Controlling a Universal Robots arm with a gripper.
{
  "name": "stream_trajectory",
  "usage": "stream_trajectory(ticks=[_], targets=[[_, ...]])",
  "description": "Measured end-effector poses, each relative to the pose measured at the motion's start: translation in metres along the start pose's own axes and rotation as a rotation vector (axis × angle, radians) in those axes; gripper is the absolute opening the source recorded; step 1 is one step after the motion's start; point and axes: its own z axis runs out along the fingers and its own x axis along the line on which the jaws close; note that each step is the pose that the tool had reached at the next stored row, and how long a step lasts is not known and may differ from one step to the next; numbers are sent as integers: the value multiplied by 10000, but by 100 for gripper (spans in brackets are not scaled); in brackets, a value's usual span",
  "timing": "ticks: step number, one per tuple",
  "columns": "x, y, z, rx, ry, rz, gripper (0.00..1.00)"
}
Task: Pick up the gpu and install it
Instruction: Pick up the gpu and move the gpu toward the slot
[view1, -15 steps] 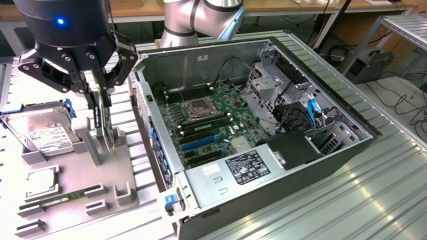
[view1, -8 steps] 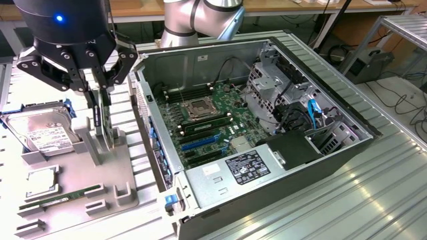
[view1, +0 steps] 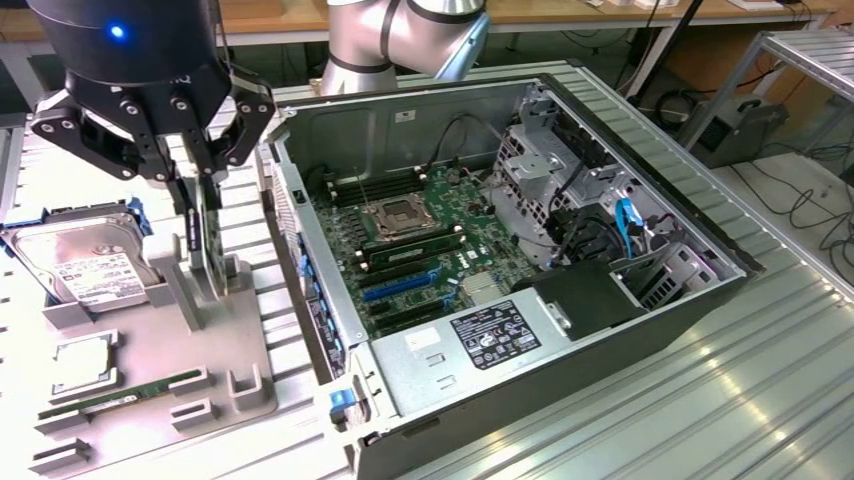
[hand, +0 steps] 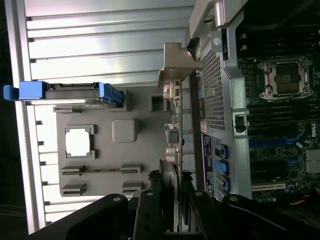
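From where I stand, the gripper (view1: 200, 185) is down over the grey parts tray (view1: 254, 350) on the exterior view's left, beside the open computer case (view1: 641, 330). Its fingers are clenched on the top edge of the gpu (view1: 203, 250), which stands on edge, upright, between them.

In the wrist view the gripper (hand: 172, 192) has one finger on each side of the thin card (hand: 173, 130), and the card's silver bracket (hand: 176, 62) is at the end farthest from the fingers.

The card's lower edge is down at the tray's upright holder. I can't quite tell whether it sits in the slot or has just cleared it.

So the grasp looks made, and the pick-up is at best barely begun. The carry across and the installing are all left to do. The blue expansion slots (view1: 400, 285) on the motherboard (view1: 427, 240) have no card in them.

The hard drive (view1: 80, 265) and the memory stick (view1: 120, 392) lie untouched in their own places on the tray.
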Motion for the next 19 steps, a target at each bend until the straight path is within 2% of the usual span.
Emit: stream_trajectory(ticks=[10,19], targets=[[-1,2,-55,0,0,0,26],[-9,4,-63,-3,2,0,26]])
